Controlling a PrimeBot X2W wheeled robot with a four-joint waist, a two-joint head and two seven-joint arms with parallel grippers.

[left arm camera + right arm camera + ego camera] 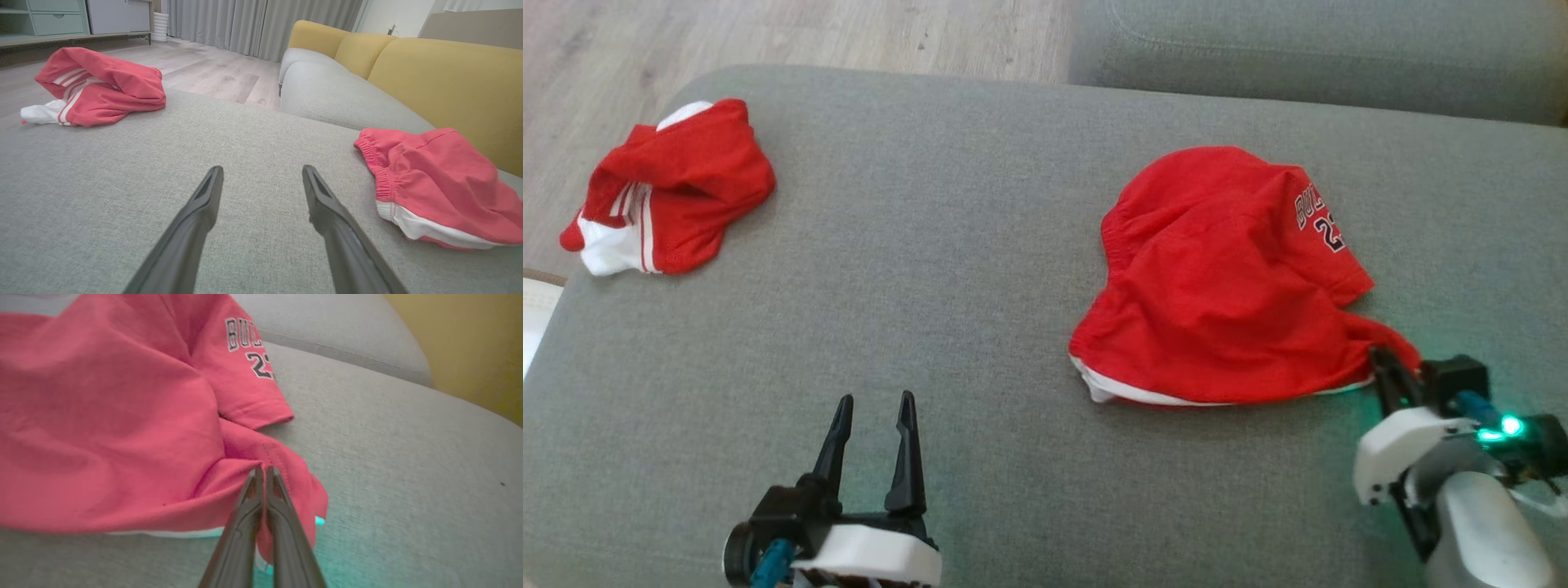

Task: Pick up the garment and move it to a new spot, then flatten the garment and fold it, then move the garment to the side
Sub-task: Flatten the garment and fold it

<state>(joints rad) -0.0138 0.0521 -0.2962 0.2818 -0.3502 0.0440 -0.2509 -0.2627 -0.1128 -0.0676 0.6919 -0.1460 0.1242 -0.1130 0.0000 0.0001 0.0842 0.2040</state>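
The garment (pixel 1225 278) is a pair of red shorts with a white hem and dark lettering, lying rumpled on the right half of the grey cushion (pixel 947 269). It also appears at the right of the left wrist view as the garment (pixel 441 183). My right gripper (pixel 1388 371) is shut on a pinched fold at the shorts' near right corner; in the right wrist view the right gripper (pixel 263 471) has its fingers pressed together with red cloth (pixel 122 428) between them. My left gripper (pixel 874 408) stands open over bare cushion, well left of the shorts, as the left gripper (pixel 261 173) shows.
A second red garment with white stripes (pixel 670 192) lies bunched at the cushion's far left corner, near the edge above the wooden floor (pixel 792 37). A grey sofa seat (pixel 1323 49) with yellow backrest (pixel 445 77) lies beyond the cushion.
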